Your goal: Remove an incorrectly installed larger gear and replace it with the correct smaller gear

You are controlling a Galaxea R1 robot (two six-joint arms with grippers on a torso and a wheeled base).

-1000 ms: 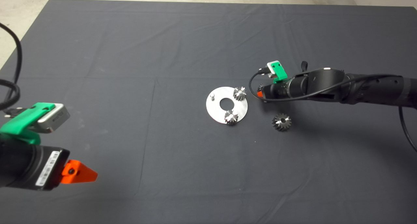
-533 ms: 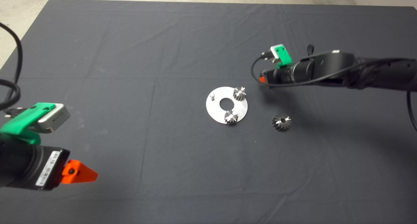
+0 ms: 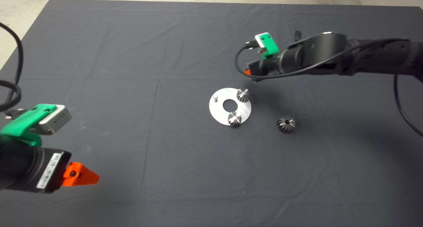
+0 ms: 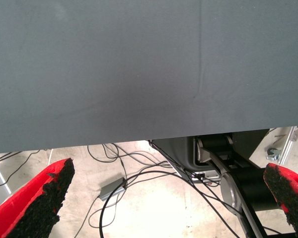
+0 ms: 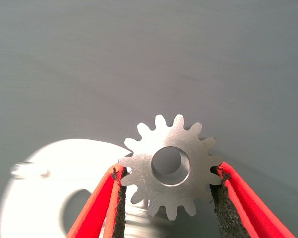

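Right gripper had its two pads pinched on opposite sides of the smaller gear, teeth biting into the foam, bore facing the wrist cam. From above, that gripper was hanging in the air just past the far edge of the round plate, w/ the gear itself hidden under the wrist.

Plate had 2 shiny star-faced gears sitting on it, plus one bare pin on the side away from the arm. The larger gear was lying flat on the mat, off the plate and a bit apart from it, so imo the removal half was done and this was the carry-in for the swap.

Next move prob needs the bore lined up right over that bare pin, gear brought level, then lowered so its teeth mesh w/ the neighbours instead of riding on top.

Left gripper was parked at the lower left edge, fingers spread wide, nothing in them.
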